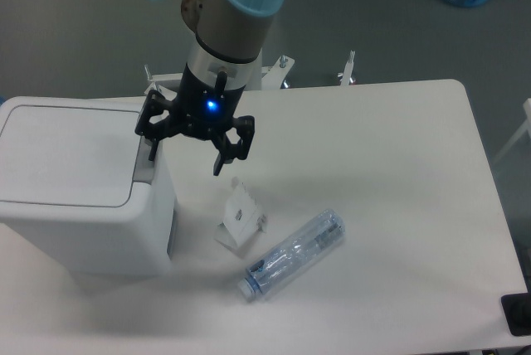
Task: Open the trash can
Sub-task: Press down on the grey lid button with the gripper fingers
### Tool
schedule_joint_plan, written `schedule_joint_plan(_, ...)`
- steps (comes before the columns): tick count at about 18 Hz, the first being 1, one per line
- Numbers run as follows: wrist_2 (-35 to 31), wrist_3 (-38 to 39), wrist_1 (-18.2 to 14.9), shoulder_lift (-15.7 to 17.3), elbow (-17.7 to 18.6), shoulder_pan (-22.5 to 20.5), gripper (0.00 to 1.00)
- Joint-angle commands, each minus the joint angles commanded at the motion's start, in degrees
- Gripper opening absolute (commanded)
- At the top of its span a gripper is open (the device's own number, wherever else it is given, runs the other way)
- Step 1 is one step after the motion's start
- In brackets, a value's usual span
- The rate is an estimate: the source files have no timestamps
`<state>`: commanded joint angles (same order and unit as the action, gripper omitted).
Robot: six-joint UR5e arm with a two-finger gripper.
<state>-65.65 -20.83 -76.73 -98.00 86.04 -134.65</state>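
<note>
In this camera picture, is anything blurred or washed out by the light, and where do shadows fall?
Fixed camera view: soft overall, without strong motion blur. The white trash can nearly blends into the white table, so its edges are faint. The clear plastic bottle shows weak glints. The open gripper shows a blue light; shadows are pale and diffuse.
</note>
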Motion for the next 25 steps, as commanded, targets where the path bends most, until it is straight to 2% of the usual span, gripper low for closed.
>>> schedule_joint_plan(22, -0.09, 0.18, -0.09, -0.97, -1.23, 0.62, 1.0)
schedule_joint_plan(25, -1.92, 0.18, -0.26, -1.23, -0.88, 0.62, 1.0)
